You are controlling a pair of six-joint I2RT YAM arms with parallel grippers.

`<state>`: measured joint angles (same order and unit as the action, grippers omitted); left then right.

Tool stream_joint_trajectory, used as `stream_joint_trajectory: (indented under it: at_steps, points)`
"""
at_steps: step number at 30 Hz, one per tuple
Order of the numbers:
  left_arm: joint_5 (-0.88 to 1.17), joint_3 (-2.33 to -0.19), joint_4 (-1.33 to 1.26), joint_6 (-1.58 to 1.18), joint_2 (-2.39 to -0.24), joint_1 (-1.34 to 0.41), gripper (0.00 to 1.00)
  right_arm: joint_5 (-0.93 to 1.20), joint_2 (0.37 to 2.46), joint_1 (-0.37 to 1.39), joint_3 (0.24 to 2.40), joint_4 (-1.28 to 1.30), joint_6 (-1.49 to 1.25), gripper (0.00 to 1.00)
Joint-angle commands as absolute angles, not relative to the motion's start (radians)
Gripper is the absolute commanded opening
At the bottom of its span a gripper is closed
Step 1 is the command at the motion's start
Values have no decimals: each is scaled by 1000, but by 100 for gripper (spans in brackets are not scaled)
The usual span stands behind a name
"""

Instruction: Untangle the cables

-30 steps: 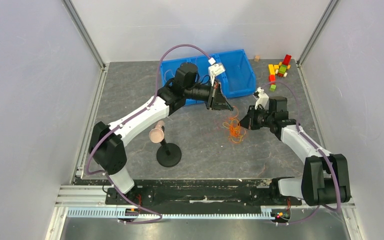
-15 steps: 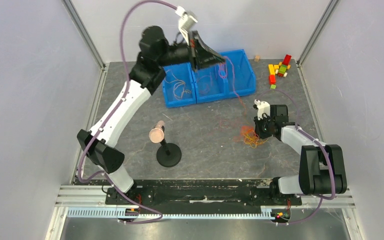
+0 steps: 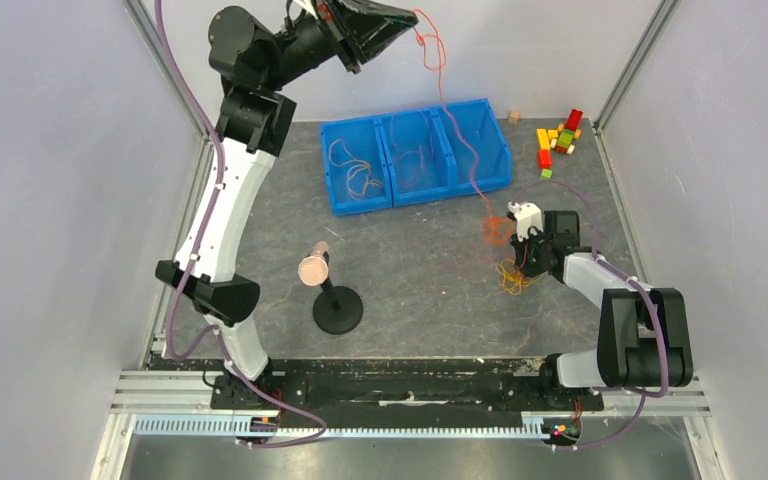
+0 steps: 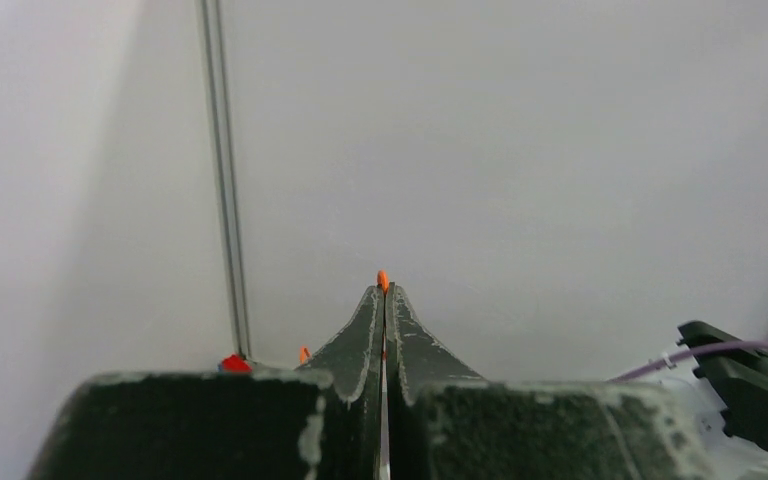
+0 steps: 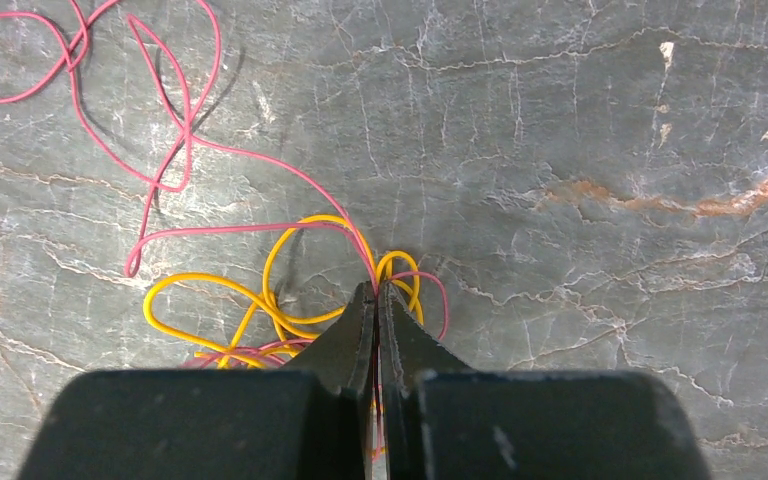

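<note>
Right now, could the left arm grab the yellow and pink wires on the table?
Probably not. The left gripper is raised high, shut on the orange cable, well away from the yellow and pink wires, which the right gripper pinches on the table.

I work in a robotics lab test cell: plain white panel walls (image 3: pixel 50 200) on aluminium posts (image 3: pixel 167 65) box in a grey tabletop (image 3: pixel 410 290), with my two arms (image 3: pixel 222 200) bolted to a slotted rail (image 3: pixel 360 426) at 6 o'clock. The things laid out are test props: a blue bin (image 3: pixel 420 198) at 12, toy blocks (image 3: pixel 558 140) at 1, loose cables (image 3: pixel 507 277) at 3.
</note>
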<state>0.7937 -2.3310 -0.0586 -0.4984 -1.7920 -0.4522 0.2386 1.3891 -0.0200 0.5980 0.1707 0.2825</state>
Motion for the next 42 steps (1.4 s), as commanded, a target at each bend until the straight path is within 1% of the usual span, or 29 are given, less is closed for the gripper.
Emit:
stream_joint_trajectory:
  at_steps: [1, 5, 6, 7, 8, 10, 12, 14, 15, 17, 18, 21, 24, 27, 29, 30, 31, 32, 33, 34, 35, 37, 38, 39, 42]
  points:
    - [721, -2440, -116, -586, -1852, -431, 2, 128, 1448, -42, 557, 213, 350, 0]
    - [712, -2453, -136, -613, -1855, -426, 2, 125, 1450, -66, 547, 221, 380, 0]
    - [724, -2444, -146, -636, -1856, -426, 2, 155, 1448, -70, 562, 243, 394, 0]
    - [749, -2426, -159, -667, -1855, -428, 2, 211, 1439, -73, 582, 279, 405, 2]
    - [772, -2397, -175, -689, -1853, -431, 2, 267, 1419, -75, 607, 308, 406, 9]
    - [815, -2312, -211, -727, -1834, -437, 2, 408, 1360, -75, 661, 351, 402, 27]
    - [842, -2225, -255, -742, -1806, -447, 2, 532, 1301, -75, 722, 380, 378, 51]
    - [846, -2167, -260, -727, -1785, -458, 2, 625, 1259, -75, 783, 385, 341, 71]
    - [845, -2155, -264, -722, -1781, -462, 2, 672, 1243, -76, 814, 384, 321, 77]
    - [842, -2151, -269, -719, -1779, -465, 2, 755, 1227, -73, 872, 373, 285, 87]
    - [838, -2156, -271, -719, -1781, -466, 2, 787, 1222, -70, 898, 355, 255, 89]
    - [832, -2194, -272, -734, -1801, -467, 2, 840, 1203, -51, 927, 216, 165, 94]
    - [839, -2227, -293, -778, -1824, -479, 2, 875, 1166, -20, 874, -3, 67, 98]
    - [855, -2229, -326, -797, -1836, -504, 2, 858, 1134, 72, 787, -224, 20, 98]
    - [870, -2229, -367, -831, -1844, -520, 2, 779, 1125, 141, 727, -348, 28, 98]
    - [880, -2231, -398, -858, -1852, -530, 2, 734, 1123, 173, 694, -433, 30, 98]
    - [883, -2236, -417, -878, -1859, -539, 2, 644, 1127, 206, 660, -506, 37, 98]
    - [886, -2240, -430, -896, -1864, -549, 2, 562, 1143, 233, 637, -548, 49, 98]
    - [888, -2244, -447, -911, -1869, -557, 2, 488, 1172, 254, 632, -575, 67, 96]
    - [891, -2258, -462, -919, -1874, -565, 2, 428, 1212, 262, 636, -584, 70, 85]
    - [886, -2275, -463, -926, -1880, -568, 2, 395, 1247, 262, 641, -584, 68, 64]
    - [860, -2311, -437, -920, -1885, -566, 2, 311, 1306, 262, 635, -543, 97, 33]
    - [844, -2325, -415, -906, -1885, -559, 2, 283, 1316, 256, 613, -532, 117, 27]
    - [826, -2333, -404, -894, -1882, -550, 2, 290, 1320, 240, 580, -530, 127, 26]
    - [771, -2343, -378, -872, -1866, -514, 2, 290, 1313, 198, 514, -460, 147, 27]
